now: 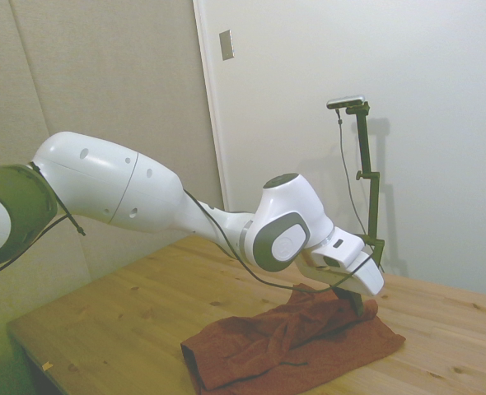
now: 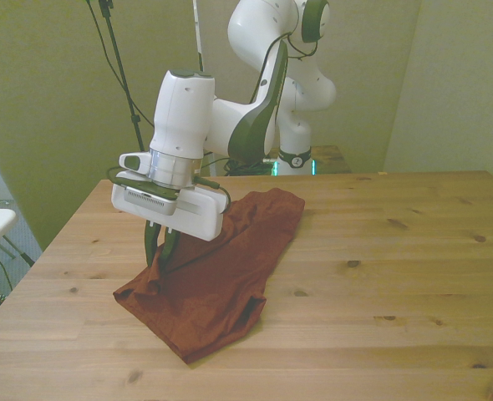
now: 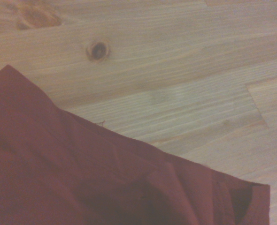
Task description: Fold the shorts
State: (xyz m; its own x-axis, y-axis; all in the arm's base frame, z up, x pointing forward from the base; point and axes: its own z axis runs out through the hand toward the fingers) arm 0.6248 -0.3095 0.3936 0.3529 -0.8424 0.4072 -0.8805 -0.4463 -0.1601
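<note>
We are noting the rust-red soft fabric shorts [image 2: 217, 267] lying crumpled toward the near edge of the pale wooden table [image 2: 397, 251], stretching back toward the robot's base. At their edge on the front view's left, the white arm's two-finger gripper [image 2: 160, 245] is pinching a raised fold — fingers nearly together on cloth. We are judging a fold under way: lifting just clear, carrying slowly across — keeping the hem from dragging.

Bare table [image 2: 397, 251] toward front view's right, shorts [image 2: 221, 276] (rumpled) occupying left.
</note>
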